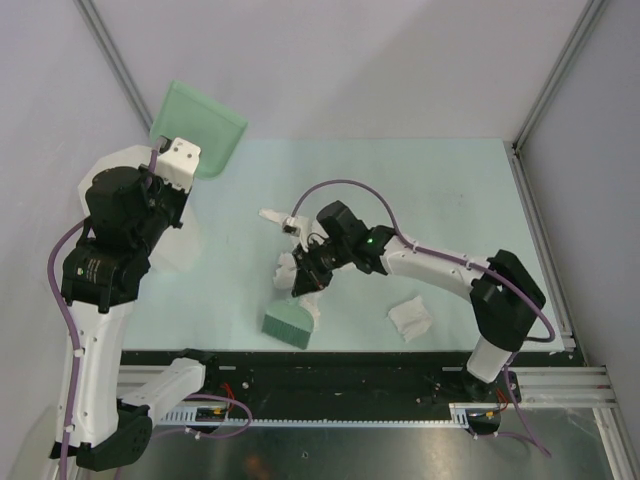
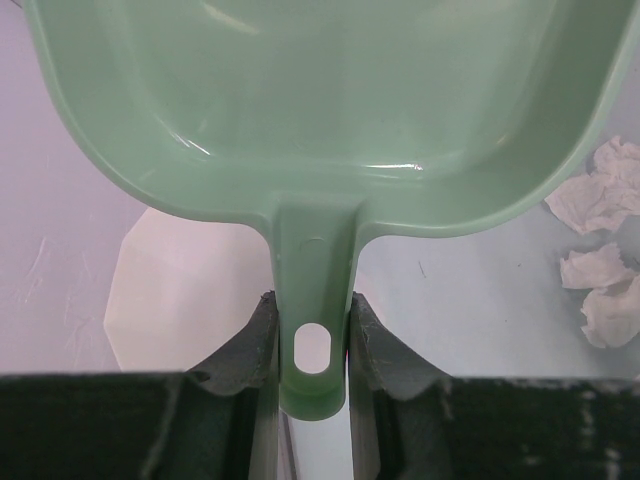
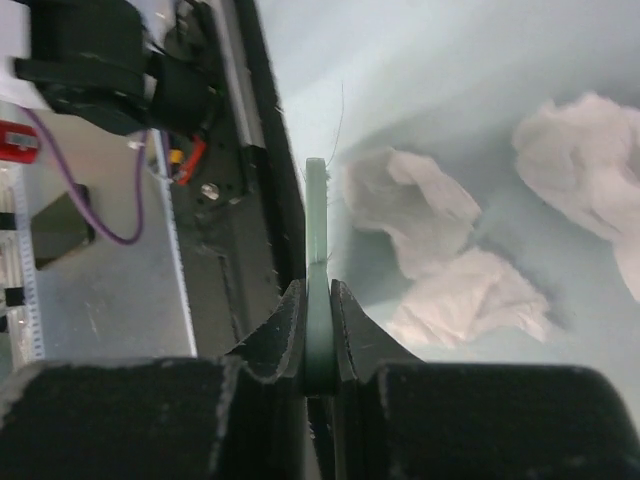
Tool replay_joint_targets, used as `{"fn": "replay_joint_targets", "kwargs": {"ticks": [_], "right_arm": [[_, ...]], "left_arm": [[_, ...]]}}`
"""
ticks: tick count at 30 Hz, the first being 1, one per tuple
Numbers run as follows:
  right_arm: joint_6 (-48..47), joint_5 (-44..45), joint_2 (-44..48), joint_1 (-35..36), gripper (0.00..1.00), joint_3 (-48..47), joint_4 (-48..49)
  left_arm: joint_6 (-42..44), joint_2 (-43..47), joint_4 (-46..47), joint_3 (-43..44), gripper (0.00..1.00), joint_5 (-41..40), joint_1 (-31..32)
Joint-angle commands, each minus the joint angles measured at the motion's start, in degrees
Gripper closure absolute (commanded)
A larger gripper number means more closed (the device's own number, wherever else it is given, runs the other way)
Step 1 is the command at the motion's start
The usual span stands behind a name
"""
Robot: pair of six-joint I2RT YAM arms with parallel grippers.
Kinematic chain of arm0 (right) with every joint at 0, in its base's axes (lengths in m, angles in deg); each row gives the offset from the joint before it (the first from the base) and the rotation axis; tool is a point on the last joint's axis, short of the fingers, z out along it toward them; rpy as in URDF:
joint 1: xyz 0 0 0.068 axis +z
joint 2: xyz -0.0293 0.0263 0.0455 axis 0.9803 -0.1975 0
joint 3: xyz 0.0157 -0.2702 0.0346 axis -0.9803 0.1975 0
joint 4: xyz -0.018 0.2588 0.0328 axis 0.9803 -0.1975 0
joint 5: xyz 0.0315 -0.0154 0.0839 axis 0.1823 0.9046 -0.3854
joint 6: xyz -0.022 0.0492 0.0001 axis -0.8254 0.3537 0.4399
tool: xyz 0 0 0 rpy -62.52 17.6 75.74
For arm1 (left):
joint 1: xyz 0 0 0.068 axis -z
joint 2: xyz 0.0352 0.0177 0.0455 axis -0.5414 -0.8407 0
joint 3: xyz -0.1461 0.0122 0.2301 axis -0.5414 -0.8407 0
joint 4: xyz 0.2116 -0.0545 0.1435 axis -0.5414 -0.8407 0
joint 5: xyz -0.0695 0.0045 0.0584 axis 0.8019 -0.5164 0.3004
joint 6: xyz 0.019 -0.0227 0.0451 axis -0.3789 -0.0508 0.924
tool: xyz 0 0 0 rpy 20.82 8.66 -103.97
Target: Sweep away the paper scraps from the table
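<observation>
So there's one green dustpan (image 2: pixel 320 100) held up at the far left, with the left gripper (image 2: pixel 313 330) pinched tight on its handle. There's also one green brush (image 1: pixel 288 325) near the middle, with the right gripper (image 3: pixel 318 310) clamped on its thin handle. I count four paper scraps (image 1: pixel 410 318) on the table (image 1: pixel 450 190): one just far of the right gripper, two bunched beside it, and one alone at the near right.
</observation>
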Motion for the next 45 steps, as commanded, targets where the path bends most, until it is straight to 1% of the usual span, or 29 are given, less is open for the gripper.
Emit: {"fn": "replay_joint_targets", "kwargs": {"ticks": [1, 2, 4, 5, 8, 10, 13, 15, 16, 17, 18, 19, 20, 21, 22, 23, 24, 25, 27, 29, 30, 32, 33, 34, 37, 39, 41, 44, 45], "right_arm": [[-5.52, 4.36, -2.11, -2.76, 1.0, -4.25, -5.15], [-6.14, 8.47, -2.56, -3.47, 1.0, -4.52, -7.51], [-6.85, 12.36, -2.57, -5.66, 1.0, -5.4, -9.28], [-6.85, 16.46, -2.13, -6.54, 1.0, -6.27, -10.51], [-6.85, 23.24, 0.07, -8.92, 1.0, -7.86, -10.0], [-6.85, 23.8, 1.29, -9.71, 1.0, -8.65, -9.91], [-6.85, 22.66, 4.54, -8.75, 1.0, -11.2, -12.53], [-5.54, 22.13, 8.93, -8.31, 1.0, -12.43, -15.96], [-4.31, 23.96, 11.04, -7.87, 1.0, -12.61, -17.19], [-3.08, 25.8, 14.62, -7.78, 1.0, -12.61, -20.77], [0.84, 28.08, 16.66, -7.78, 1.0, -12.44, -23.15], [3.23, 33.85, 18.42, -7.95, 1.0, -12.17, -28.92], [5.61, 36.95, 22.09, -7.95, 1.0, -11.47, -32.11], [11.02, 39.25, 24.05, -7.87, 1.0, -9.2, -35.01], [13.34, 44.05, 25.98, -7.61, 1.0, -7.18, -39.65], [16.06, 45.06, 28.43, -7.52, 1.0, -5.33, -41.62], [20.26, 45.5, 32.72, -7.43, 1.0, -3.49, -43.29], [22.74, 46.2, 35.29, -7.25, 1.0, 0.53, -45.83], [27.83, 47.09, 41.6, -7.34, 1.0, 3.81, -48.13], [30.31, 49.72, 44.97, -8.82, 1.0, 8.12, -50.68], [31.46, 52.16, 47.85, -9.96, 1.0, 9.52, -51.3], [34.8, 56.47, 49.2, -12.07, 1.0, 12.96, -52.53], [35.85, 61.11, 50.07, -12.26, 1.0, 13.66, -52.97], [37.86, 63.41, 50.69, -12.17, 1.0, 13.84, -52.89], [37.1, 68.97, 54.63, -12.0, 1.0, 13.67, -48.77], [36.31, 70.55, 54.92, -12.17, 1.0, 12.62, -46.74], [34.56, 70.3, 52.56, -12.26, 1.0, 11.57, -46.21], [34.19, 72.13, 47.91, -12.44, 1.0, 10.68, -49.01], [34.63, 75.79, 46.67, -12.52, 1.0, 9.99, -52.76]], "left_arm": [[-1.59, 0.36, 1.5, -0.48, 1.0, -0.01, 0.14], [-1.5, 0.36, 1.41, -0.57, 1.0, -0.01, 0.14], [-1.33, 0.36, 1.41, -1.1, 1.0, -0.27, 0.14], [-1.15, 0.27, 1.49, -1.36, 1.0, -0.36, 0.14], [-1.06, 0.1, 1.5, -2.33, 1.0, 0.07, 0.14], [-1.06, -0.17, 1.58, -2.94, 1.0, 0.34, 0.14], [-0.89, -0.52, 1.58, -4.09, 1.0, 0.78, 0.14], [-0.45, -0.7, 1.5, -5.22, 1.0, 1.13, 0.14], [-0.36, -0.78, 1.58, -5.58, 1.0, 1.39, 0.14], [-0.1, -0.78, 1.5, -6.11, 1.0, 2.0, 0.14], [-0.1, -0.87, 1.5, -7.15, 1.0, 2.53, 0.14], [0.34, -1.05, 1.5, -7.77, 1.0, 3.06, 0.14], [0.6, -1.14, 1.5, -9.0, 1.0, 4.72, 0.23], [1.3, -1.22, 1.5, -9.71, 1.0, 5.95, 0.23], [1.57, -1.22, 1.5, -10.41, 1.0, 7.18, 0.32], [1.66, -1.66, 1.5, -11.72, 1.0, 8.24, 0.67], [1.66, -1.84, 1.5, -12.26, 1.0, 11.38, 0.93], [1.66, -2.1, 1.5, -12.87, 1.0, 12.72, 1.37], [2.1, -3.24, 1.41, -14.63, 1.0, 14.48, 3.39], [2.54, -4.21, 1.41, -16.82, 1.0, 14.32, 7.07], [2.98, -4.56, 1.41, -17.62, 1.0, 13.53, 8.48], [3.5, -5.0, 1.23, -20.5, 1.0, 12.65, 13.31], [4.38, -5.09, 0.62, -21.66, 1.0, 11.69, 15.07], [5.0, -5.18, -0.08, -22.71, 1.0, 11.77, 18.3], [8.69, -5.79, -5.96, -25.97, 1.0, 17.01, 22.8], [9.57, -6.49, -9.03, -27.99, 1.0, 16.96, 25.44], [9.66, -6.93, -9.66, -31.14, 1.0, 14.06, 29.66], [8.53, -10.26, -9.58, -35.28, 1.0, 11.51, 35.28], [7.91, -11.76, -9.58, -35.81, 1.0, 10.81, 36.69]]}}
